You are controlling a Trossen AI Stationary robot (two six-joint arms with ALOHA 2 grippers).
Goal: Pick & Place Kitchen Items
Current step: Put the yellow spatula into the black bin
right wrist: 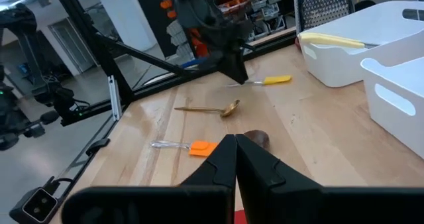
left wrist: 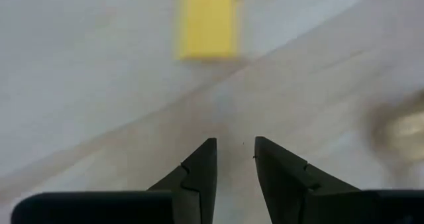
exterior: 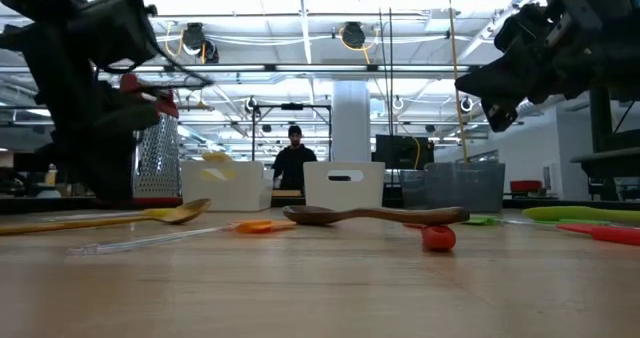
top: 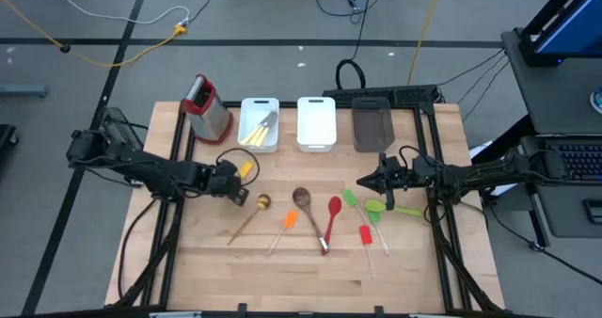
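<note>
The left gripper (top: 235,180) hovers low over the table (top: 301,271), its fingers (left wrist: 199,174) parted by a narrow gap and holding nothing. Just ahead of its tips lies the yellow spatula (top: 246,168), free on the wood. Beside it rests the gold spoon (top: 249,219), then the orange spatula (top: 287,222). Beyond the spatula stands the white bin (top: 259,123). Far across, the right gripper (top: 362,180) hangs pinched together and empty above the green spatula (top: 351,199).

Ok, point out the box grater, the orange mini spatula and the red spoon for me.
box grater (top: 209,114): high view, on its steel face below the red handle.
orange mini spatula (top: 290,220): high view, on its orange blade.
red spoon (top: 335,206): high view, on its bowl.
</note>
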